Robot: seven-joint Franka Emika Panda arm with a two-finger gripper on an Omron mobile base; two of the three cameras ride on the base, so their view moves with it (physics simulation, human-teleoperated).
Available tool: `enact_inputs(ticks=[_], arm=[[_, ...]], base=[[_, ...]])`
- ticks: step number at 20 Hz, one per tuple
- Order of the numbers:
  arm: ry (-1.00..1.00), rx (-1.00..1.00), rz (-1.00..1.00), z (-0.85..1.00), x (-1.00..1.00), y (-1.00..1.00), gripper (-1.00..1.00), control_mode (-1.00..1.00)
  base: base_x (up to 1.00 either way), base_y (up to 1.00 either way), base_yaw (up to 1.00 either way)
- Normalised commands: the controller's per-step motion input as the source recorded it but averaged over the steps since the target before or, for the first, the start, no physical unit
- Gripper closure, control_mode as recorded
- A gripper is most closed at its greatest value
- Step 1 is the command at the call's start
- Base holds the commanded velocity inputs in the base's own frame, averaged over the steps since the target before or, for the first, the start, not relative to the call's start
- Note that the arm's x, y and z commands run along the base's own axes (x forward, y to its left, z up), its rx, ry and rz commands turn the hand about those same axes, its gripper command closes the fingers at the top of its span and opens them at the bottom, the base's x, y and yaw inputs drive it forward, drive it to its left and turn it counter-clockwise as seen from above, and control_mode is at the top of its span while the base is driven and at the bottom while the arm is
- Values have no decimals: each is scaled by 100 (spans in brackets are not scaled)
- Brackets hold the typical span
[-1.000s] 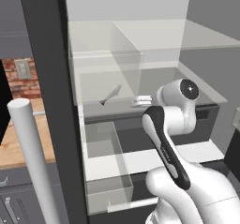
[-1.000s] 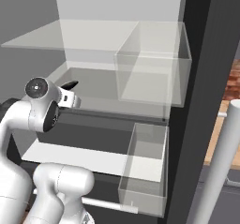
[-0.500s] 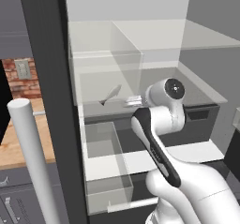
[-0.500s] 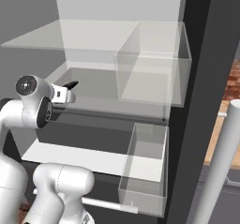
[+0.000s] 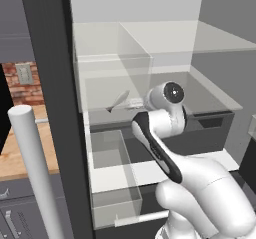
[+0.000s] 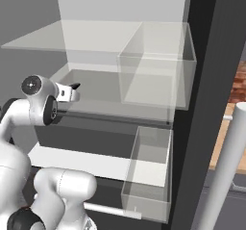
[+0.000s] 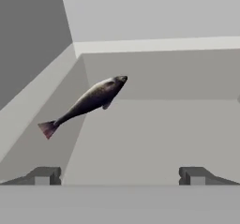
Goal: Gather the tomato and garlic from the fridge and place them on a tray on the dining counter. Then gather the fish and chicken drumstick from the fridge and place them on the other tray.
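Fish [image 7: 89, 100]: on fridge shelf [image 7: 154, 134], ahead and left of the wide, empty hand [image 7: 117, 175], long axis diagonal, tail nearer.

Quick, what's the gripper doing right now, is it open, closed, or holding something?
Gripper: open and empty, fingertips spread wide, pointing into the fridge shelf at the fish, which lies ahead of it, untouched.
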Motion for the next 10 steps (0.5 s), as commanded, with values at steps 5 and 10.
enact_inputs(ticks=[5,10], arm=[[0,0,-2,0,36,26,-100,-100],[0,0,0,0,44,16,-100,-100]], base=[[0,0,0],[0,0,0]])
